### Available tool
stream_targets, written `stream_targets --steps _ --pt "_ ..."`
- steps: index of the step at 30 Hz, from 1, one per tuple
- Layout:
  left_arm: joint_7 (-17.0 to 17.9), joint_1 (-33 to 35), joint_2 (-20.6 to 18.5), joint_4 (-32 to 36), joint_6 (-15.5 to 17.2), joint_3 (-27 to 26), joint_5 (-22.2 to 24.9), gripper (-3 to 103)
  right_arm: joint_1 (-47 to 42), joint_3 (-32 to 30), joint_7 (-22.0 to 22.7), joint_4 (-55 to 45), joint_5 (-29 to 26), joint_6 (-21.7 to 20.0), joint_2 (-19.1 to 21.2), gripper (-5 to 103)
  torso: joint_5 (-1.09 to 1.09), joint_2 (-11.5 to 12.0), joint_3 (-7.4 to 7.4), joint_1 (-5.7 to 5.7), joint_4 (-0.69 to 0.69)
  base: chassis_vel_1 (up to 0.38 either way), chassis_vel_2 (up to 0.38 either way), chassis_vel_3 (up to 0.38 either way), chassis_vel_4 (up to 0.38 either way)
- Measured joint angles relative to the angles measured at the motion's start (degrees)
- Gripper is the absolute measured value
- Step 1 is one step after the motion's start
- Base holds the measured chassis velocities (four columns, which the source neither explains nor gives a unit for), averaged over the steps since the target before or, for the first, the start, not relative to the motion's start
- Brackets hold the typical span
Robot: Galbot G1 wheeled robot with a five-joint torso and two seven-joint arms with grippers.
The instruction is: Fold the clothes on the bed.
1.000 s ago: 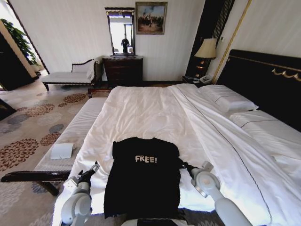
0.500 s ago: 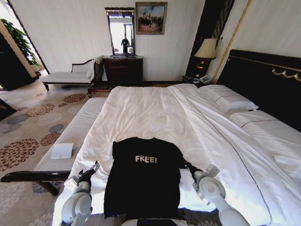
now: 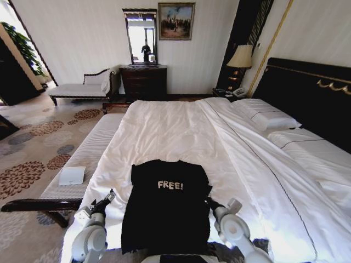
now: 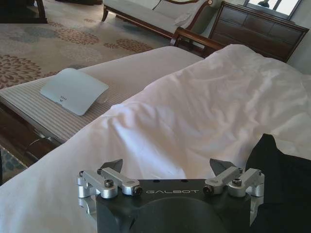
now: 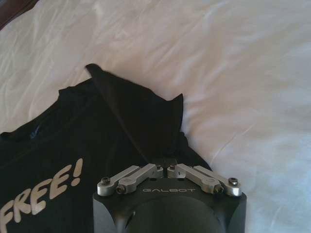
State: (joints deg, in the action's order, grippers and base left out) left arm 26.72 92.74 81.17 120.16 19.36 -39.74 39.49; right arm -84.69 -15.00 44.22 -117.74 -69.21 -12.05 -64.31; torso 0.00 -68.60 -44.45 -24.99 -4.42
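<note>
Head view: You are looking at the black T-shirt [image 3: 167, 205] lying flat, chest lettering up, on the near end of the bed [image 3: 181, 131], its hem reaching the foot edge. The left gripper [image 3: 104, 201] is hovering just off the shirt's left side over the white duvet. The right gripper [image 3: 210, 203] is sitting at the shirt's right edge, by the sleeve. Compared with a second ago, the right arm is lying lower and closer in toward the shirt; half a second ago it was swung further out. The left arm is lying as it was, but the shirt's right sleeve has been drawn inward.

Left wrist view: The left gripper [image 4: 167, 167] is standing wide open and holding nothing. The duvet is lying under it and the T-shirt's edge [image 4: 284, 184] just beside it. The white pad [image 4: 74, 90] is resting on the bench [image 4: 126, 80], well apart.

Right wrist view: The right gripper [image 5: 166, 167] is closed, its fingertips meeting on the sleeve fabric of the T-shirt [image 5: 97, 141], which is rising in a small peak. Judge the shirt as light, limp and non-fragile; it will be draping and sliding over the sheet. Take hold at sleeve or shoulder edges, pinching one layer cleanly.
</note>
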Motion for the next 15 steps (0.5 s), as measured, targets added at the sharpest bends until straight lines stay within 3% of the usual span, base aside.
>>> stream_targets --steps 2,10,11,13,15 --pt "0.0 0.0 0.0 0.0 0.0 0.0 0.0 100 0.1 0.0 0.5 0.1 0.2 0.0 -0.1 -3 0.00 0.0 0.00 0.00 0.00 0.000 0.000 0.000 0.000" --pt "0.0 -0.1 -0.1 -0.3 0.0 -0.1 0.1 100 0.6 -3.0 2.2 0.5 0.3 0.7 -0.2 23 -0.01 0.0 0.00 0.00 0.00 0.000 0.000 0.000 0.000" --pt "0.0 -0.3 0.0 -0.4 0.0 0.1 0.1 100 1.2 -3.8 2.5 1.0 -0.3 0.9 -0.3 33 0.00 0.0 0.00 0.00 0.00 0.000 0.000 0.000 0.000" --pt "0.0 -0.4 0.0 -0.4 0.0 0.2 0.1 100 1.8 -4.5 2.6 1.6 -1.2 1.0 -0.2 33 0.00 0.0 0.00 0.00 0.00 0.000 0.000 0.000 0.000" --pt "0.0 -0.5 0.1 -0.4 0.1 0.4 0.0 100 2.8 -5.1 2.7 2.5 -2.6 1.0 -0.2 44 -0.01 0.0 0.00 0.00 0.00 0.000 0.000 0.000 0.000"
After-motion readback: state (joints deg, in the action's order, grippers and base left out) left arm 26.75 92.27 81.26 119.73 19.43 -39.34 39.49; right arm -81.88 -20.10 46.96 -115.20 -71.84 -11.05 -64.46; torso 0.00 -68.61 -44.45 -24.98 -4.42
